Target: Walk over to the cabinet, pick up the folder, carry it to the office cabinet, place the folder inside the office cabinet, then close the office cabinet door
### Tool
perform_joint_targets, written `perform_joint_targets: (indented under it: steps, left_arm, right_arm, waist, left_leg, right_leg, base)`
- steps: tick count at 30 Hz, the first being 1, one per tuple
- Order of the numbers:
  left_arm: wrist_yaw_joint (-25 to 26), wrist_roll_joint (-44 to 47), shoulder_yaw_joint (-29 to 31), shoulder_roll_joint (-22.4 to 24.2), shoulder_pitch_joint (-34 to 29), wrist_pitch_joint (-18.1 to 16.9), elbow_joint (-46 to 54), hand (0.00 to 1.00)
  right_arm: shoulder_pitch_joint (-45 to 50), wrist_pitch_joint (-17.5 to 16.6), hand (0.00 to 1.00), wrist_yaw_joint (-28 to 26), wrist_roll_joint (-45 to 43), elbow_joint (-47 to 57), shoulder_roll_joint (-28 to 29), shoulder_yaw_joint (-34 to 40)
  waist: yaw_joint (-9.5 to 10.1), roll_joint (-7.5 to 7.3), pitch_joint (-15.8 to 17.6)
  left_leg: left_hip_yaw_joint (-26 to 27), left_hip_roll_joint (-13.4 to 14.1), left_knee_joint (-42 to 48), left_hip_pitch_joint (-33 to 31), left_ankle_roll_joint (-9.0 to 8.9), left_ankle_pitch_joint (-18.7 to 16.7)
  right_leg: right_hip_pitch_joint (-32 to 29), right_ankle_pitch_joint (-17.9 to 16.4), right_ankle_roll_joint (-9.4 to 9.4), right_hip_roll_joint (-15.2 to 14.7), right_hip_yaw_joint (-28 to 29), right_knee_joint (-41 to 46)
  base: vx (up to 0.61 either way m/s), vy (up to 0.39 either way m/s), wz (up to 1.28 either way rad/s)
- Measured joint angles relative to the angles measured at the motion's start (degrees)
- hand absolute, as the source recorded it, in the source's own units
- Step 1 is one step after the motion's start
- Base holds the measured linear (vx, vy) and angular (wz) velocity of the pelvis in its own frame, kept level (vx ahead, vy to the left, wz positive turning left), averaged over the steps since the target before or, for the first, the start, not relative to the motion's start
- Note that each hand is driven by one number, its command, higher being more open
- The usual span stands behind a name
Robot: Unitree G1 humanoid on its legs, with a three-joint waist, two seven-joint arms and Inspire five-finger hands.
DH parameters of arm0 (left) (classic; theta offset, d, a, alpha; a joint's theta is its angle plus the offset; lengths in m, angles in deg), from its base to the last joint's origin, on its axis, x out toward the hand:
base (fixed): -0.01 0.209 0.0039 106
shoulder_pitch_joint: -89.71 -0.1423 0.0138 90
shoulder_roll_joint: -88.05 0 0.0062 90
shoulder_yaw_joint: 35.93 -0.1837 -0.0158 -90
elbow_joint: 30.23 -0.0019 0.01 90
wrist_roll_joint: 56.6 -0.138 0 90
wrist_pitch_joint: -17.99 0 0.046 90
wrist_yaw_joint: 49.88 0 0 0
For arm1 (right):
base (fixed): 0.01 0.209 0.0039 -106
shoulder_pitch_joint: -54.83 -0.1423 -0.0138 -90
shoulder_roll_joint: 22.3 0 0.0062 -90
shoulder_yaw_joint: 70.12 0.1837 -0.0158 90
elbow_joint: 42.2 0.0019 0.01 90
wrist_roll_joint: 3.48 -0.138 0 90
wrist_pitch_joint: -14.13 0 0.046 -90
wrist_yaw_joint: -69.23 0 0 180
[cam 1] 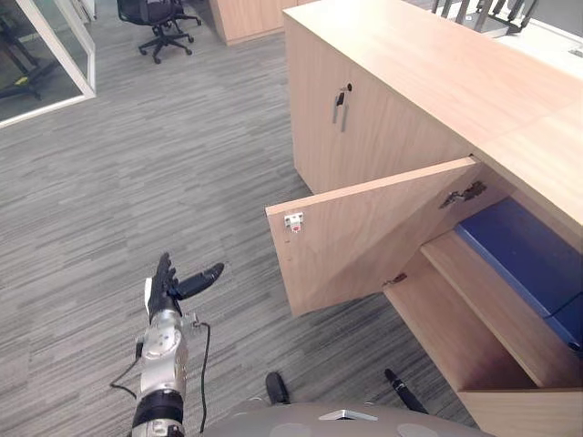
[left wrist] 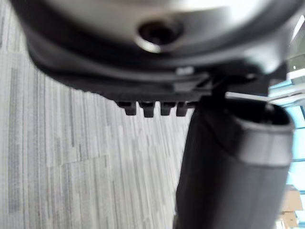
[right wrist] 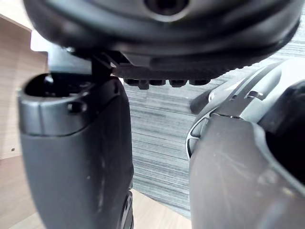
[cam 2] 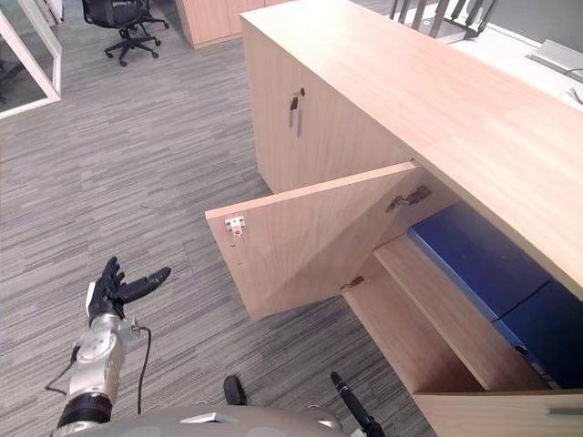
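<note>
A blue folder [cam 1: 526, 253] lies flat on the upper shelf inside the low wooden office cabinet [cam 1: 428, 73], at my right. The cabinet's door [cam 1: 364, 238] stands swung out towards me, about half open, with its hinges showing. My left hand [cam 1: 169, 289] hangs over the grey carpet well to the left of the door, fingers straight and thumb stuck out, holding nothing. My right hand [right wrist: 76, 157] shows from close up with its fingers [right wrist: 157, 83] straight and empty, beside wood of the cabinet.
The neighbouring cabinet door is shut, with a key [cam 1: 340, 102] hanging in its lock. A black office chair [cam 1: 160, 20] stands at the far left, near a glass partition [cam 1: 56, 56]. Grey carpet [cam 1: 137, 173] stretches between me and them.
</note>
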Motion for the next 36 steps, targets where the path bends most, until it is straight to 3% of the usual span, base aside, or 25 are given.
perform_joint_targets:
  steps: [3,7,9,13,18,24,29,31,36]
  left_arm:
    - [0.0,-5.5,-1.1,-4.1,2.3,3.2,-0.1,1.00]
    - [-0.6,-23.7,-7.3,-12.3,8.4,5.5,-2.8,1.00]
    - [-1.1,-38.0,-15.6,-18.7,15.5,5.1,-8.3,1.00]
    - [-0.8,-54.4,-29.3,-23.8,25.1,3.1,-19.2,1.00]
    - [-0.6,-62.8,-43.1,-24.1,30.3,-2.7,-22.8,1.00]
    - [1.8,-65.3,-56.9,-20.7,36.6,-6.7,-23.1,1.00]
    - [3.1,-65.9,-70.1,-18.2,37.0,-10.3,-21.2,1.00]
    - [2.9,-67.3,-73.3,-17.8,36.6,-13.6,-18.1,1.00]
    - [2.9,-66.9,-74.0,-14.3,35.0,-11.8,-18.0,1.00]
  right_arm:
    - [0.6,0.7,1.00,-0.4,0.0,0.0,1.1,0.0]
    - [0.7,0.8,1.00,-1.3,0.0,0.1,1.3,0.1]
    - [0.7,0.9,1.00,-1.9,0.1,0.1,1.1,0.0]
    - [0.6,0.7,1.00,-2.0,0.0,0.1,0.9,-0.6]
    - [0.6,0.2,1.00,-2.3,0.0,0.1,0.2,-2.7]
    - [1.8,-0.7,1.00,-2.2,0.0,0.2,-0.6,-4.5]
    - [2.3,-1.3,1.00,-1.5,0.9,0.3,-1.2,-4.5]
    - [2.3,-1.9,1.00,-1.2,2.0,0.3,-1.3,-4.5]
    - [1.6,-2.0,1.00,-0.1,2.1,0.4,-1.3,-4.3]
  waist:
    - [-0.04,-1.80,-0.3]
    - [-0.02,-2.02,-0.3]
    - [-0.08,-1.77,-0.2]
    - [-1.31,-1.45,-0.1]
    - [-3.28,-1.08,0.0]
    - [-5.30,-0.44,0.2]
    - [-6.37,0.75,0.4]
    - [-6.31,1.28,0.5]
    - [-6.44,1.13,0.6]
  left_leg:
    - [0.9,0.0,0.0,1.3,-0.74,-0.5]
    - [1.9,0.3,0.0,2.4,-1.50,-1.2]
    - [2.3,0.8,0.0,2.5,-1.77,-1.4]
    - [3.5,1.4,0.1,3.2,-2.23,-1.7]
    - [5.2,2.7,0.3,3.3,-2.52,-1.8]
    - [6.5,4.7,0.3,2.2,-3.44,-1.1]
    - [6.8,6.0,0.3,1.8,-3.67,-0.9]
    - [7.0,6.0,0.3,1.6,-3.67,-0.9]
    - [7.0,5.6,0.3,1.5,-3.68,-1.0]
  right_leg:
    - [1.0,-0.1,-0.32,0.1,1.0,-0.6]
    - [1.6,0.1,-0.77,0.6,1.5,-0.8]
    - [1.5,0.4,-1.32,1.0,1.6,-0.7]
    - [1.3,0.7,-1.71,1.5,2.8,-0.5]
    - [-0.2,1.4,-2.36,2.0,4.0,0.6]
    - [-2.8,3.4,-2.59,3.5,5.6,1.4]
    - [-4.3,5.0,-2.51,4.3,6.4,1.8]
    - [-4.6,5.2,-2.14,4.3,6.4,2.1]
    - [-5.2,5.7,-1.63,3.8,6.5,2.0]
  base:
    - [0.09,-0.019,-0.14]
    - [0.07,-0.024,-0.17]
    - [0.06,-0.022,-0.06]
    - [0.05,-0.024,-0.17]
    - [0.04,-0.026,-0.22]
    - [0.02,-0.042,-0.23]
    - [0.01,-0.021,-0.09]
    - [0.00,-0.001,-0.03]
    - [-0.04,0.018,-0.05]
